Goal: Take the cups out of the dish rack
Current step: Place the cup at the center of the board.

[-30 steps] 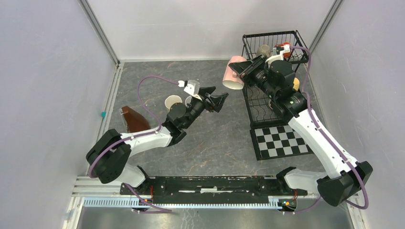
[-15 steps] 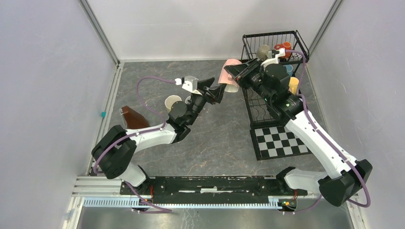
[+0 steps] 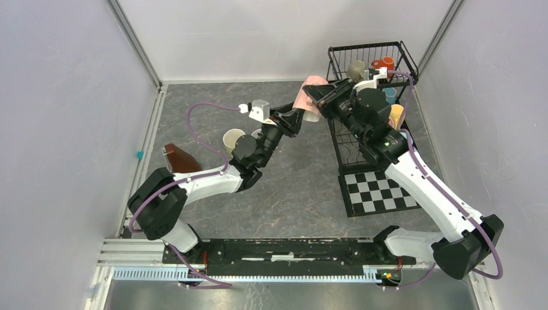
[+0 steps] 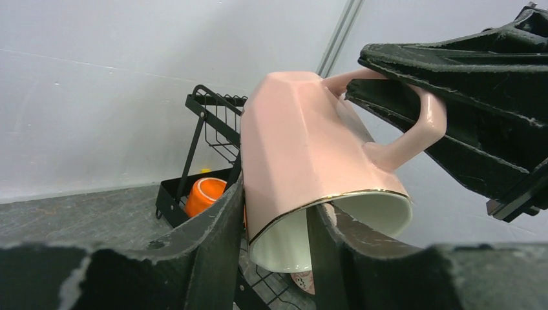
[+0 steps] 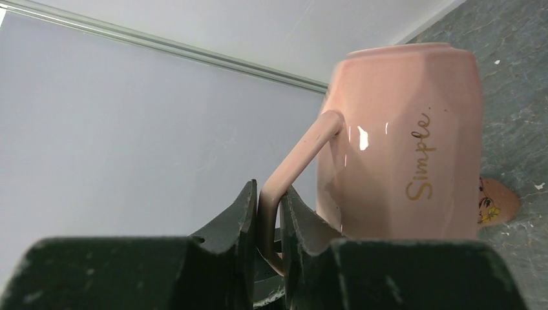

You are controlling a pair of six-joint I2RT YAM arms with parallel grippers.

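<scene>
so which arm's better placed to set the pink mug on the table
Left, probably. The left gripper straddles the rim of the pink mug, and its arm lies over the table near a cream cup. The right gripper only pinches the handle, beside the dish rack.

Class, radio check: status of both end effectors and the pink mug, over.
Right end effector shut on pink mug handle. Left end effector open, straddling mug rim. No obstruction seen.

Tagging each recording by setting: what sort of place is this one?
Probably a lab test cell, not a real kitchen: plain grey panel walls enclose a stone-patterned table, two robot arms are bolted to a rail at its near edge, and a wire dish rack holds cups.
</scene>
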